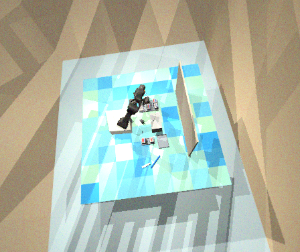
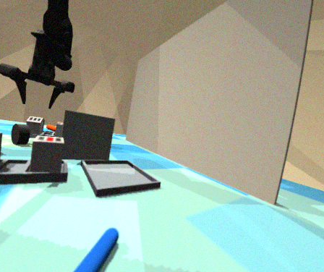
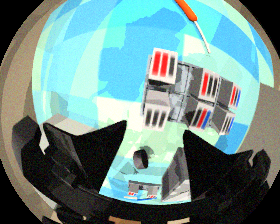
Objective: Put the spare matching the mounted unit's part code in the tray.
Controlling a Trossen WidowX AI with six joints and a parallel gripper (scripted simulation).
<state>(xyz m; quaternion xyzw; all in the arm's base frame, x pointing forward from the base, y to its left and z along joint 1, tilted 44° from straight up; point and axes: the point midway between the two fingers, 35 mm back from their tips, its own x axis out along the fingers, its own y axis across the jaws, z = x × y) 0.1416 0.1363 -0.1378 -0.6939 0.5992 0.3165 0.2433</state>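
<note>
Spares point(image 3: 191, 92) are sitting clustered in their rack on the worktop point(image 2: 205, 224), directly beneath the end effector point(image 2: 37, 99), which is hovering above them partly open, gripping nothing. Nearer the exterior camera, the tray point(image 2: 120, 177) is lying beside the upright dark mounted unit point(image 2: 87, 135).

Top looks down from afar; exterior sits table-low; wrist faces downward.
</note>
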